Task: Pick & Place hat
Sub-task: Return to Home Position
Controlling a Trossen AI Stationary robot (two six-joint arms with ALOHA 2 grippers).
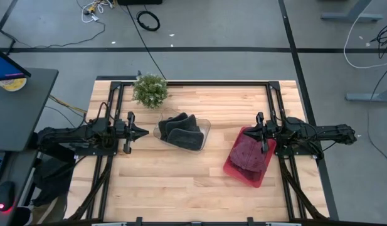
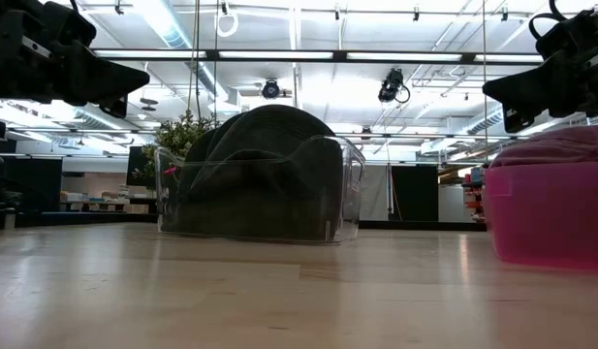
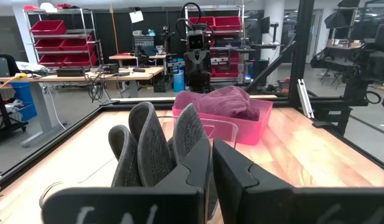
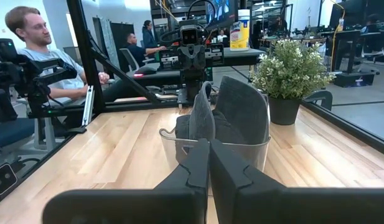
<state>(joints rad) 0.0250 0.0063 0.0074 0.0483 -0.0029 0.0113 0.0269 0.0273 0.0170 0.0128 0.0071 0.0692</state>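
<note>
Pale, grained wood worktop (image 1: pixel 180 182) carries a thin clear bin (image 1: pixel 204 124) midway along, nearer the far edge; soft dark grey caps (image 1: pixel 180 129) stand nested on edge inside it. Left gripper (image 1: pixel 143 132) by the left edge and right gripper (image 1: pixel 249 132) by the right edge, over a glossy pink bin (image 1: pixel 231 167) of maroon cloth (image 1: pixel 248 152), both show fingers pinched together on nothing; homing well, I judge, means drawing each arm back level, above both rims.

No legible text, labels or numbers
</note>
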